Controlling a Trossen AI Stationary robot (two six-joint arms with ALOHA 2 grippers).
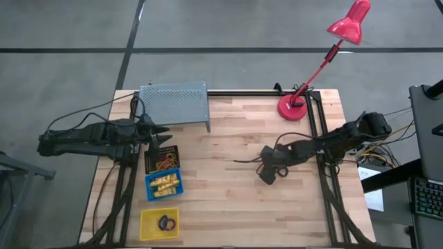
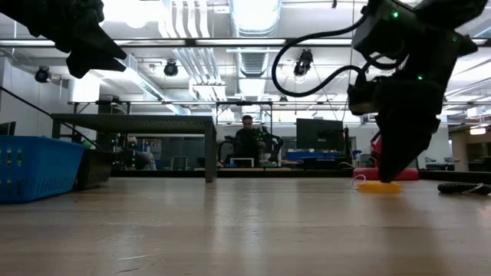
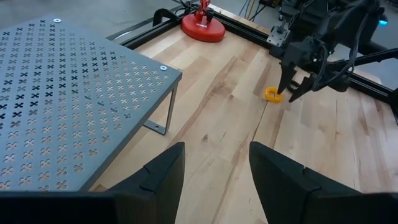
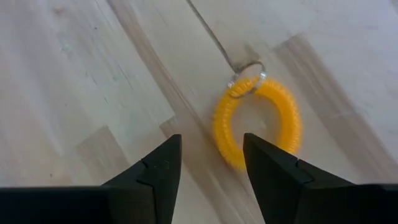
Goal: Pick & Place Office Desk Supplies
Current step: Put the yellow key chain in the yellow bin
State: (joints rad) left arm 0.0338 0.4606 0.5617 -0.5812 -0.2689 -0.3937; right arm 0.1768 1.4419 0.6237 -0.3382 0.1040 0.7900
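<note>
office desk supplies mostly sit sorted in three small bins near the left edge of the counter (image 1: pixel 228 200): rubber bands in the black bin (image 1: pixel 161 160), short yellow tubes in the blue bin (image 1: pixel 163 186), and dark rings in the yellow bin (image 1: pixel 159 223). two more pieces lie on the bare wood in the middle right part: a black coil ring and a yellow coil ring (image 4: pixel 257 123) with a small metal loop (image 4: pixel 247 76) on one side. it looks light, soft and springy, so it may squash or roll away if pinched on its round edge. a good place to take hold looks like across one side of the coil, one finger inside the hole and one outside.

the right gripper (image 1: pixel 268 173) hangs just above the yellow ring, tips pointing down, and its jaws stand apart with nothing between them. the ring sits a little ahead of the tips, not touching them.

the left gripper (image 1: pixel 160 135) waits over by the bins, next to the grey metal shelf (image 1: pixel 174 102), jaws spread and holding nothing. a pink desk lamp (image 1: pixel 325 59) stands at the far right corner.
</note>
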